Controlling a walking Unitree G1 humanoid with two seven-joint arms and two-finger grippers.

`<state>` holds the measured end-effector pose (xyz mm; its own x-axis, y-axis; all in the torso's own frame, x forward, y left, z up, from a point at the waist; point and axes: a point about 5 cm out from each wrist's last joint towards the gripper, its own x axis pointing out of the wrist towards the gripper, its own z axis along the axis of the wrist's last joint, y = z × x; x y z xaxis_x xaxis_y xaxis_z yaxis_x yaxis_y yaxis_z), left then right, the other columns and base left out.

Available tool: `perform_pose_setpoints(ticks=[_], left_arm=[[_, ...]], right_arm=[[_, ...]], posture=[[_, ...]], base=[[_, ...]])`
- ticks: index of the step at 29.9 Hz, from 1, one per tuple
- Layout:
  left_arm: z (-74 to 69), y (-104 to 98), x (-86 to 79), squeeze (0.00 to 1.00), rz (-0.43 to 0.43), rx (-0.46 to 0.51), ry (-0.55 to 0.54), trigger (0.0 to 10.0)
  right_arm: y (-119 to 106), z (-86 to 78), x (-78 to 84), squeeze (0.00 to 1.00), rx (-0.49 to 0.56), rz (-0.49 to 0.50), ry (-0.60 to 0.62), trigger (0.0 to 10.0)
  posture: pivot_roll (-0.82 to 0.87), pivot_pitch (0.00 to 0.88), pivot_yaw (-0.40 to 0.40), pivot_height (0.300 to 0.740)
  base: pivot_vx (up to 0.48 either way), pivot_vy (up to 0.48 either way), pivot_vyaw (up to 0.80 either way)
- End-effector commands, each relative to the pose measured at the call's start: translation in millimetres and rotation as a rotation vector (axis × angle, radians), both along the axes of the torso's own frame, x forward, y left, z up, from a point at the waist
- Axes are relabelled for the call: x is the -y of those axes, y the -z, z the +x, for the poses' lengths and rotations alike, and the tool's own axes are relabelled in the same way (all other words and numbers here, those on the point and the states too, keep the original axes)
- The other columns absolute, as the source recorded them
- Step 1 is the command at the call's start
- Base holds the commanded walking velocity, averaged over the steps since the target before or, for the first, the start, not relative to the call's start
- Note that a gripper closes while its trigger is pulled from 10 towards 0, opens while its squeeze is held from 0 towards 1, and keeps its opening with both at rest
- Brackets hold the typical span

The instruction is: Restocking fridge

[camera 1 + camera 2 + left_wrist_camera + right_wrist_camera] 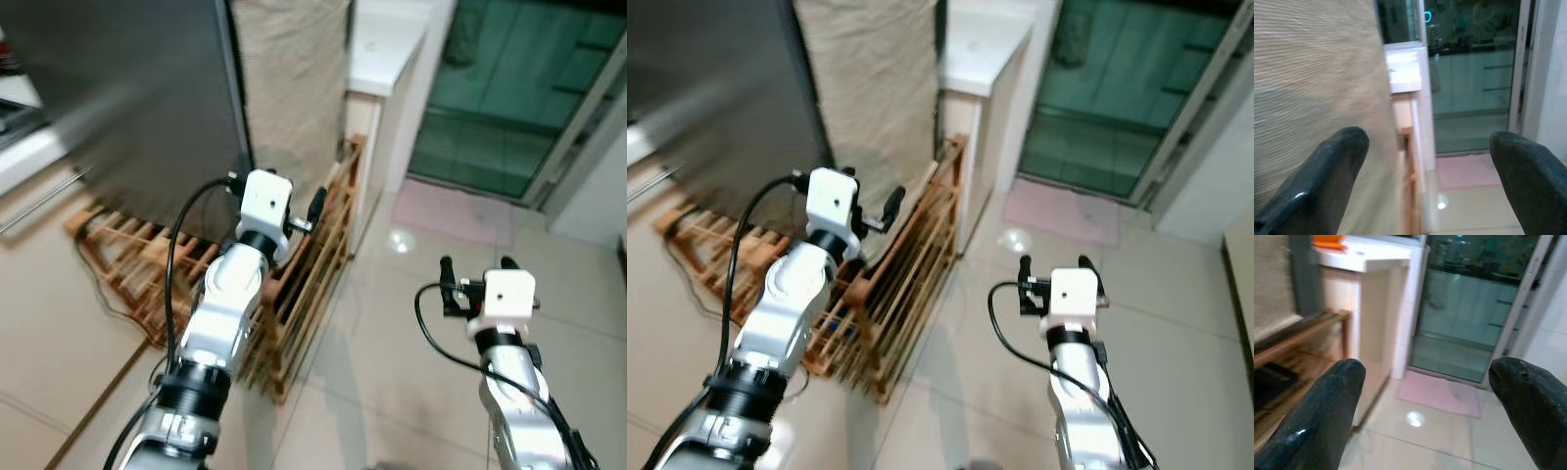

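Left eye view: I've got the tall dark grey fridge [127, 108] upper left, door closed. Left gripper [277, 194] spread wide, empty, raised just beside the fridge over the low slatted wooden rack [304, 284]. Right gripper [478, 264] also wide, empty, well apart from the fridge above the beige tiled floor [411, 323].

- Two silver arms, jointed in rounded metal segments, with black collars between some sections.
- Each wrist carries a white boxy block with a small dark dot.
- A black cable loops beside each arm.
- The left gripper [276, 197] and right gripper [477, 264] have glossy black fingers.
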<state>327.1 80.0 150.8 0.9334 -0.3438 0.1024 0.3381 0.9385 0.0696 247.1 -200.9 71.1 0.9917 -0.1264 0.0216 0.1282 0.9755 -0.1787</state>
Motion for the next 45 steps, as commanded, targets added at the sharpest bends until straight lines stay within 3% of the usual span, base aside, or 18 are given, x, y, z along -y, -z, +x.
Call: perform_pose_setpoints(ticks=[1, 12, 15, 21, 24, 39, 45], left_arm=[[5.8, -5, -12.0, 0.0, -0.025, -0.01, -0.061, 10.0], [12.1, -25, -26.6, 0.0, -0.03, 0.033, -0.155, 10.0], [-1.8, -30, -19.7, 0.0, -0.021, 0.027, -0.063, 10.0], [-6.7, -25, -23.2, 0.0, 0.003, 0.011, -0.055, 10.0], [-16.7, -14, -27.0, 0.0, 0.035, -0.039, -0.047, 10.0], [-27.9, -21, -43.0, 0.0, -0.005, -0.041, -0.154, 10.0], [-50.2, -6, -59.0, 0.0, 0.032, -0.067, -0.118, 10.0]], right_arm=[[-2, 1.1, 0.2, 0.0, 0.01, 0.003, 0.0, 10.0], [0, -1.8, 3.1, 0.0, 0.001, -0.005, 0.002, 10.0], [1, -3.8, 3.0, 0.0, -0.005, -0.006, 0.003, 10.0], [2, -4.6, 2.8, 0.0, -0.01, -0.006, 0.002, 10.0], [5, -5.6, 1.5, 0.0, -0.024, -0.005, -0.009, 10.0], [8, -4.7, 5.5, 0.0, -0.043, -0.015, -0.014, 10.0], [6, -3.8, 8.7, 0.0, -0.037, -0.017, -0.018, 10.0]], posture=[[0.01, 0.0, 0.003, 0.74], [0.01, 0.0, 0.004, 0.74], [0.01, 0.0, 0.007, 0.74], [0.02, 0.0, 0.007, 0.74], [0.03, 0.0, 0.004, 0.74], [0.04, 0.004, -0.009, 0.74], [0.05, 0.007, -0.021, 0.74]], base=[[0.0, 0.0, 0.0], [0.0, 0.0, 0.0], [0.0, 0.0, 0.0], [0.0, 0.0, 0.0], [0.0, 0.0, 0.0], [0.0, 0.0, 0.0], [0.0, 0.0, 0.0]])
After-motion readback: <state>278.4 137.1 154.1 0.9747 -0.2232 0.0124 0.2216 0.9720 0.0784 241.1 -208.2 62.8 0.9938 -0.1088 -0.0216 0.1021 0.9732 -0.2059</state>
